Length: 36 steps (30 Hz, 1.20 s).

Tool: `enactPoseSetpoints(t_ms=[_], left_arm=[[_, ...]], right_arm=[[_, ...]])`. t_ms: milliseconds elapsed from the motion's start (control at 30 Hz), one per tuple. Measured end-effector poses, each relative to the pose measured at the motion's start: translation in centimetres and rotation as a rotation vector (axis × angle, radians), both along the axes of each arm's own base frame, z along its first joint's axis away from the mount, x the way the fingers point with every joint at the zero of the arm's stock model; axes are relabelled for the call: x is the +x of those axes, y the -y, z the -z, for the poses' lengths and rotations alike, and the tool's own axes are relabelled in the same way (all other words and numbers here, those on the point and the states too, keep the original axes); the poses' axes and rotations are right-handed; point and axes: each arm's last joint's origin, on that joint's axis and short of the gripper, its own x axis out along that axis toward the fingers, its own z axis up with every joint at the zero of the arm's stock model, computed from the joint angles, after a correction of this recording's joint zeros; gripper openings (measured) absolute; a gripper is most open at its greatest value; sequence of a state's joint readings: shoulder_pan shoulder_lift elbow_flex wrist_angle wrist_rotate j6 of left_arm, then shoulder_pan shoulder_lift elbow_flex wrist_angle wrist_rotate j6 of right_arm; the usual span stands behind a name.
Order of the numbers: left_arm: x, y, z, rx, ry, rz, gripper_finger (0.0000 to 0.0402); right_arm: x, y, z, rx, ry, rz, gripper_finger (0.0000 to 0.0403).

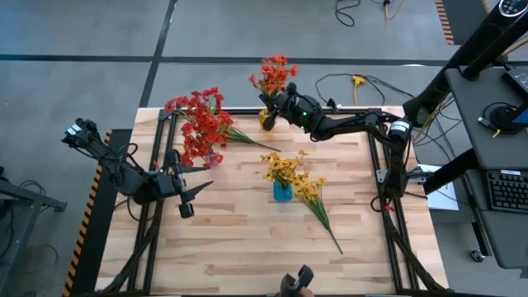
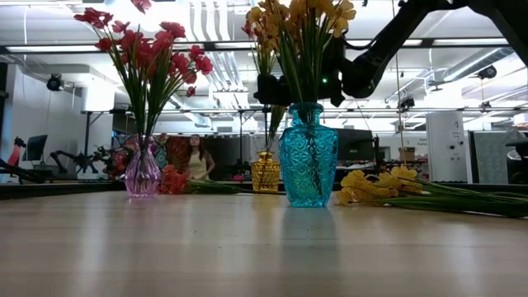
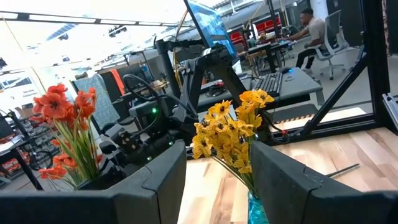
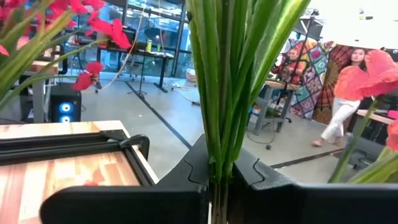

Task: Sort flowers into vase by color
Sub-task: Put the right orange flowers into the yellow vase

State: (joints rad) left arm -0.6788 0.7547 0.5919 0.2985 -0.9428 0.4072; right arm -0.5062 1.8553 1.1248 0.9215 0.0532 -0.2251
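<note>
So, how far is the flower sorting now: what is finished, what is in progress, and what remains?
Done: yellow flowers stand in the blue vase, red ones in the pink vase.
In hand: the right end effector is shut on orange-red stems at the amber vase. The left end effector waits open.
Left: loose yellow sprigs and red sprigs still lie on the table.

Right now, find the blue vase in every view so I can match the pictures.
High view: blue vase mid-table, under yellow flowers.
Low view: centre, nearest vase.
Left wrist view: only its rim, at the bottom edge.
Right wrist view: not in it.
Shared landmark: the yellow flowers it holds.
</note>
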Motion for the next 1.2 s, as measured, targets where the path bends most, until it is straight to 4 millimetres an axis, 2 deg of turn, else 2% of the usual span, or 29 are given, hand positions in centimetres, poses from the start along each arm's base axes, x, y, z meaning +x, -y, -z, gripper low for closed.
enactPoseSetpoints(t_ms=[533, 933, 1200], left_arm=[[0.00, 0.00, -0.01, 0.000, 0.000, 0.001, 0.0162], [0.00, 0.01, -0.02, -0.001, 0.001, 0.001, 0.0162], [0.00, 0.01, -0.02, 0.003, 0.000, 0.001, 0.0162]], right_arm=[[0.03, 0.64, -0.91, 0.086, 0.093, 0.047, 0.0013], [0.10, 0.81, -0.44, 0.136, 0.095, 0.052, 0.0013], [-0.08, 1.03, -0.42, 0.182, 0.136, 0.141, 0.0013]])
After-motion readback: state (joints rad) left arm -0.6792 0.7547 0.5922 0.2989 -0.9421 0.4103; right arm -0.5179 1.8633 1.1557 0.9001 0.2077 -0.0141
